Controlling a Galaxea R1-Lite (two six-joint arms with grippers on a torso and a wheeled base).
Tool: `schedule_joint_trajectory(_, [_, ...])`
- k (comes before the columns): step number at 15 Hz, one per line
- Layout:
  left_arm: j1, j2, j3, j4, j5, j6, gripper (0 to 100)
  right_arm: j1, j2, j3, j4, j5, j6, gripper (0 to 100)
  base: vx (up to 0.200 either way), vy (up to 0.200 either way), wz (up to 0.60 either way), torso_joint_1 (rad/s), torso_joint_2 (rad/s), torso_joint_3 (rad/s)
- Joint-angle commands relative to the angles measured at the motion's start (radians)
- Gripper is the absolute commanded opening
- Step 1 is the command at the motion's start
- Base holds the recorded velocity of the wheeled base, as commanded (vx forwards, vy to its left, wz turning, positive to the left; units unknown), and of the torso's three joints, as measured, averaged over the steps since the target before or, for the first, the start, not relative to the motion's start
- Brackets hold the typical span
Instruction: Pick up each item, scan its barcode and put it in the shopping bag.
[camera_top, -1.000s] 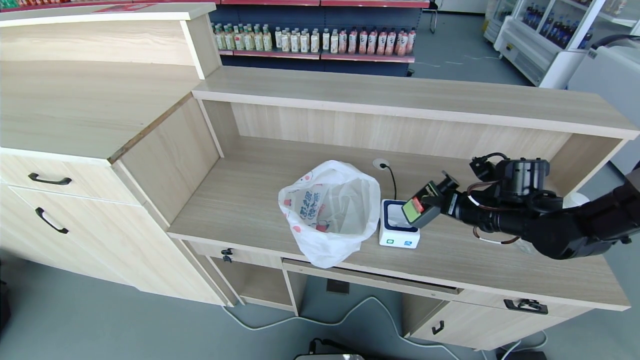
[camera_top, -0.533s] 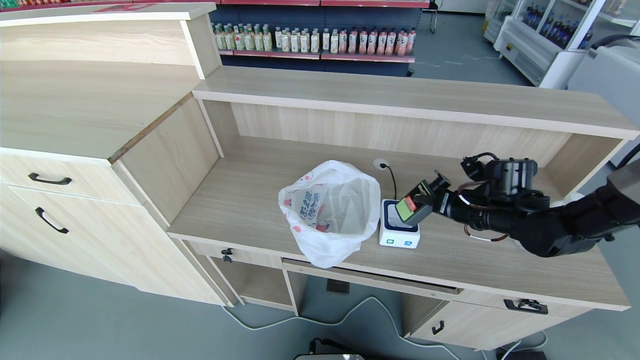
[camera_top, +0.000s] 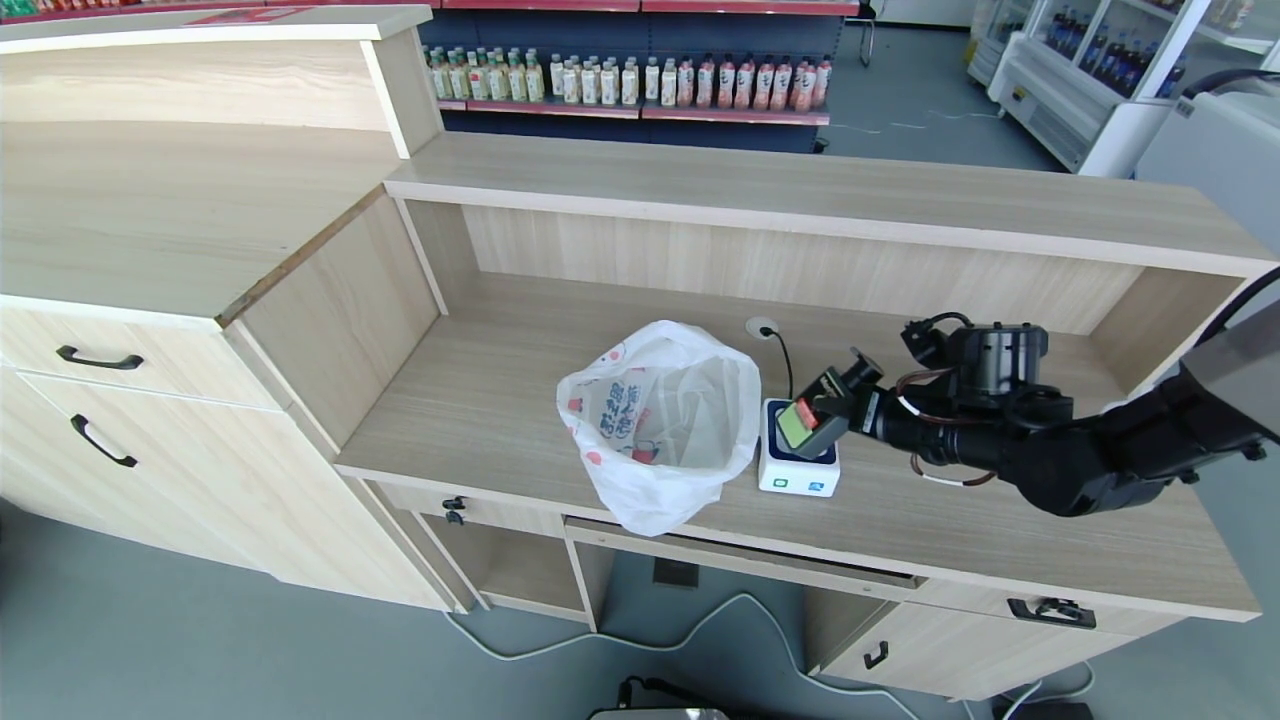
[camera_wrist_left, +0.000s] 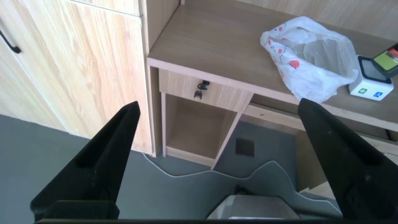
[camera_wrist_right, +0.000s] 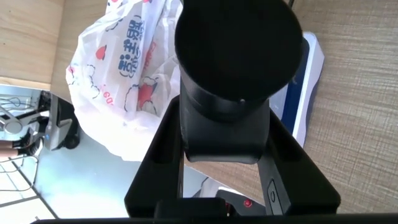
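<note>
Gripping the small green-and-red item (camera_top: 797, 424) firmly in the right gripper (camera_top: 815, 412), just above the scanner (camera_top: 797, 480) at three o'clock of the shopping bag (camera_top: 655, 420), yet risking a missed read should the barcode, seemingly hidden here, face away.

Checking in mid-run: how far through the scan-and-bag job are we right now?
Done: the pickup; what the shopping bag already holds cannot be told. In hand: the right end effector grips a small green-and-red item just above the white scanner. Left: finishing the scan, then dropping it into the bag beside the scanner. The left end effector hangs open, off the counter's front.
</note>
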Motion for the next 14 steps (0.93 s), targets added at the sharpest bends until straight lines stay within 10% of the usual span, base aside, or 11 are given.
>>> schedule_joint_trajectory(1, [0.0,0.0,-0.001,0.0,0.0,-0.001,100,0.002,0.006,0.001,-0.005,-0.003,-0.001,0,0.0,0.0,0.0,0.0,0.0,0.0])
schedule_joint_trajectory(14, [0.0,0.0,0.001,0.0,0.0,-0.001,100,0.006,0.051,-0.013,-0.069,-0.004,-0.001,0,0.0,0.0,0.0,0.0,0.0,0.0])
